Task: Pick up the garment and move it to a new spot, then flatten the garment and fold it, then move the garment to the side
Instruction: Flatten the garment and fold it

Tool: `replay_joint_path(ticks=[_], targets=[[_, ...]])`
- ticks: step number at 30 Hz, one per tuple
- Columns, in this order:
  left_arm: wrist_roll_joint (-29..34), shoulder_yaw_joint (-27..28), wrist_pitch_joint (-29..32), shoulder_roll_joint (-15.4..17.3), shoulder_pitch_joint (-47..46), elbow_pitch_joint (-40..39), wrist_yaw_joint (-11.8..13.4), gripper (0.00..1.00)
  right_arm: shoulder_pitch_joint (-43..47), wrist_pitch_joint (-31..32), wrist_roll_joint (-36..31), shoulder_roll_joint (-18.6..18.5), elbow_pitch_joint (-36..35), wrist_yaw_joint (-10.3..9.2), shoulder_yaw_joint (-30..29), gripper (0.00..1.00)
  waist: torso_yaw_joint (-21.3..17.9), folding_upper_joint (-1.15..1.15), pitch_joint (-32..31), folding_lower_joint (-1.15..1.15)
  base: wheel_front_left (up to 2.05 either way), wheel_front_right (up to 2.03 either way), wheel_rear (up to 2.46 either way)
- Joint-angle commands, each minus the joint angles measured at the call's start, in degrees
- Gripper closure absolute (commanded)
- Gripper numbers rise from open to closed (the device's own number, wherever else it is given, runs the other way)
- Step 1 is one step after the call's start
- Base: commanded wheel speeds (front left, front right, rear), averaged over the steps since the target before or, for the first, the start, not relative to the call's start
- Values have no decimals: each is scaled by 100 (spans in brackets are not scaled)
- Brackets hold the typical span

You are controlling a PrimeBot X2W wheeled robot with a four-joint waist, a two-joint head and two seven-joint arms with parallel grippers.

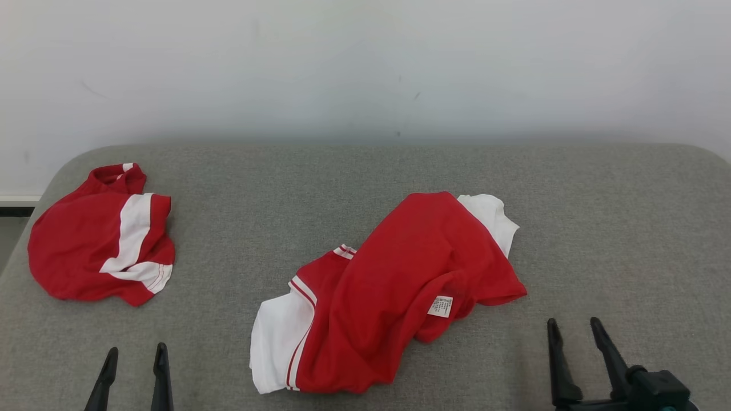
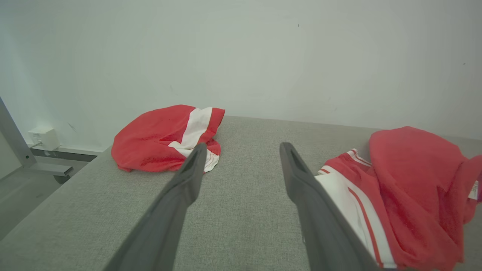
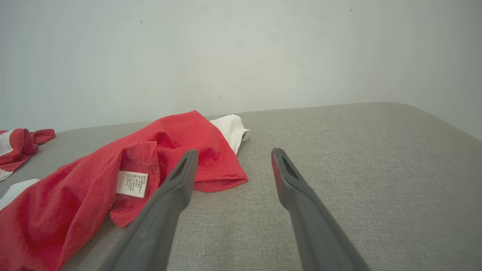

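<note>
A crumpled red and white garment (image 1: 394, 285) lies in the middle of the grey table, a white label showing on its near right fold. The left wrist view has this garment (image 2: 410, 188) at its right, and the right wrist view has the garment (image 3: 94, 188) at its left. My left gripper (image 1: 136, 349) stands open at the lower left, nothing between its fingers, left of the garment. My right gripper (image 1: 572, 323) stands open at the lower right, just right of the garment's near edge and apart from it. Both open grippers also show from their wrists: left gripper (image 2: 243, 146), right gripper (image 3: 233, 152).
A second red and white garment (image 1: 103, 240) lies bunched at the table's far left corner, also seen as a heap (image 2: 165, 137). The grey padded table (image 1: 617, 228) ends at a pale wall (image 1: 365, 68) behind. A metal frame and wall socket (image 2: 43, 137) stand beyond the left edge.
</note>
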Motion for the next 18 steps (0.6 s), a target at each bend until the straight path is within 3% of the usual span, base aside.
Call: replay_joint_path(ticks=[1, 10, 18], targets=[[75, 2, -21, -59, 15, 37, -9, 0, -53, -2, -9, -9, 55, -13, 107, 0, 31, 0, 8, 0, 0, 0, 0], [138, -22, -21, -136, -272, 176, -105, 0, -710, 150, -166, -184, 410, -13, 674, 0, 220, 0, 121, 0, 0, 0, 0], [173, -122, -21, -245, -486, 279, -172, 0, -1410, 256, 9, -461, 1335, -13, 1118, 0, 616, 0, 218, 0, 0, 0, 0]])
